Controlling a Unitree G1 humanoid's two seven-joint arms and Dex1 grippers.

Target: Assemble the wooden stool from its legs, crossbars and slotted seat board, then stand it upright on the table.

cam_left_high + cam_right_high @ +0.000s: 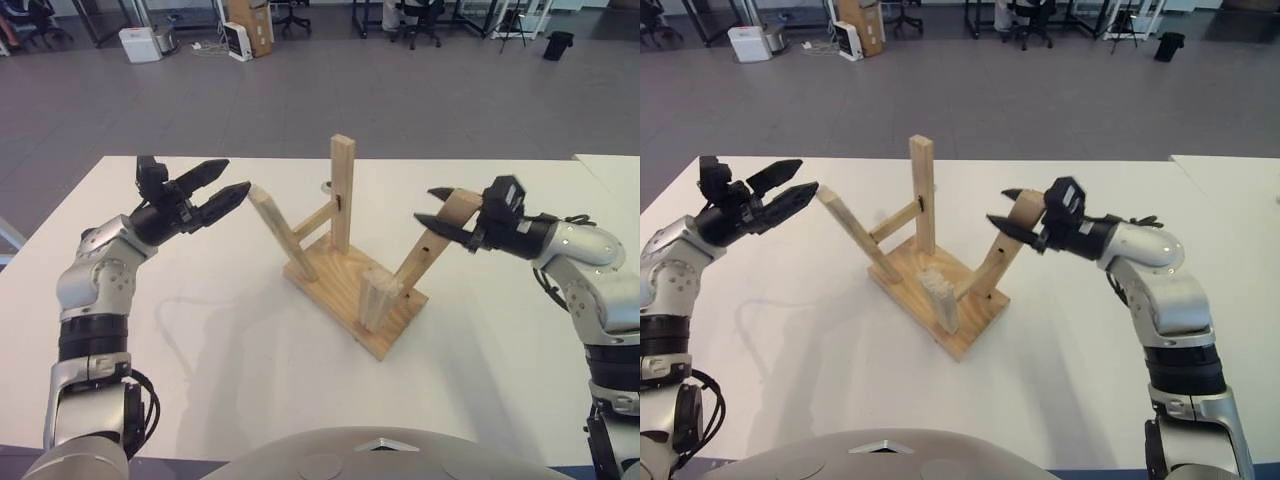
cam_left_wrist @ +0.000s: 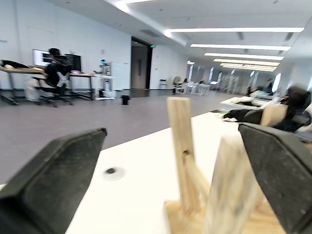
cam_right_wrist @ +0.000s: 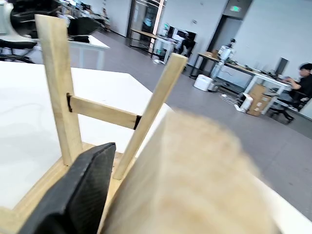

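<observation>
On the white worktop (image 1: 200, 330), the left gripper (image 1: 236, 176) hovers at 10 o'clock, its black fingers released and spread just beside the tip of a slanted pale wooden leg (image 1: 280, 230). At the centre the light wooden stool (image 1: 340, 280) lies upside down on its flat seat board, and a short crossbar (image 1: 315, 218) joins that leg to an upright one (image 1: 343, 190). At 3 o'clock the right gripper (image 1: 427, 204) has its fingers part open around the top of the right leaning leg (image 1: 425, 255).
</observation>
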